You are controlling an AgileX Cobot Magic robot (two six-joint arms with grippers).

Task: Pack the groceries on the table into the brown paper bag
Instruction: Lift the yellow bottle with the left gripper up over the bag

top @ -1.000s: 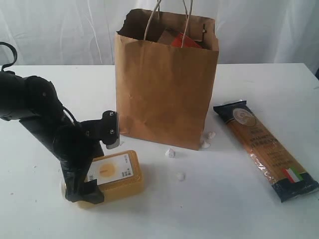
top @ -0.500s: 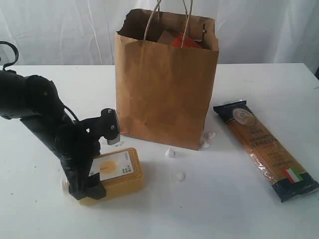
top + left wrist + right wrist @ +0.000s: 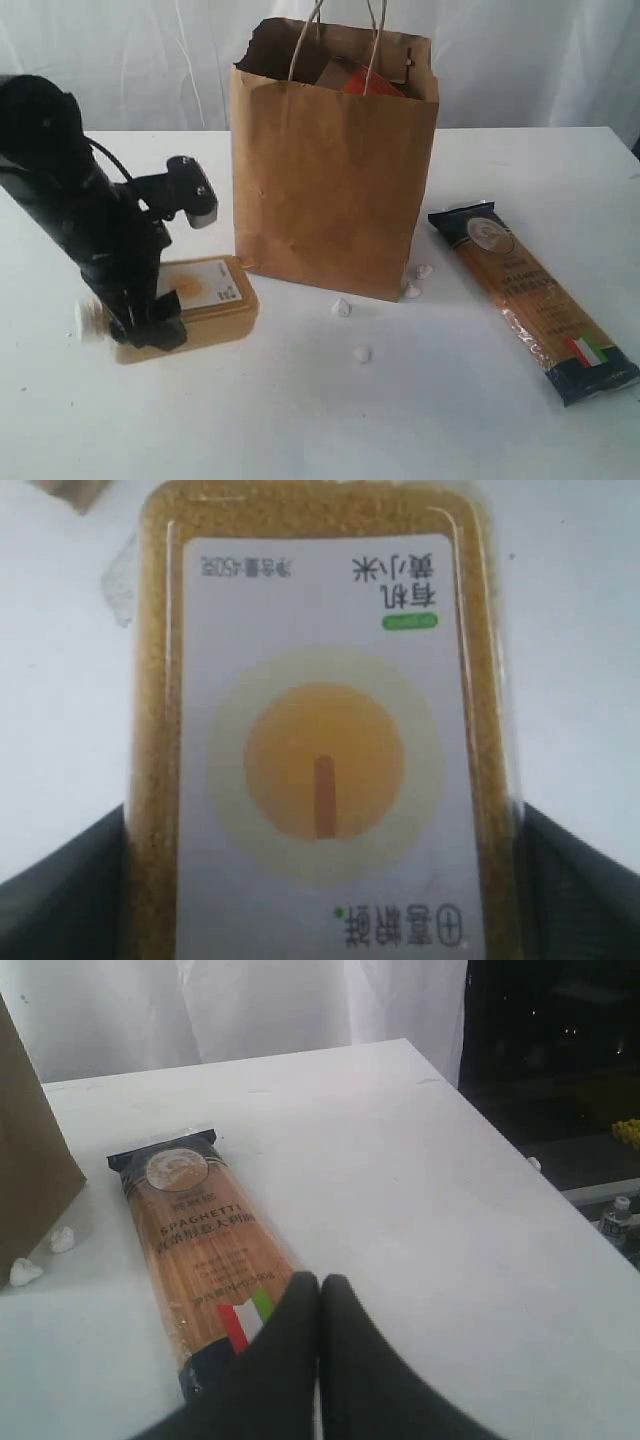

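The yellow grain bottle (image 3: 205, 298) (image 3: 320, 630) is held above the table (image 3: 300, 420), left of the brown paper bag (image 3: 335, 180). My left gripper (image 3: 140, 322) (image 3: 325, 880) is shut on it, a dark finger (image 3: 60, 880) pressed on each long side. The bottle's white cap (image 3: 88, 320) pokes out behind the arm. A brown pouch with an orange label (image 3: 360, 78) shows inside the bag's rim. The long spaghetti packet (image 3: 530, 300) (image 3: 205, 1250) lies flat right of the bag. My right gripper (image 3: 320, 1285) is shut and empty over the packet's flag end.
Small white crumbs (image 3: 342, 307) lie on the table in front of the bag's right corner (image 3: 30, 1150). A white curtain hangs behind. The table's edge (image 3: 520, 1160) drops off beside the right gripper.
The left arm has risen, carrying the grain bottle with it, away from the table. The spaghetti packet and bag have not moved.
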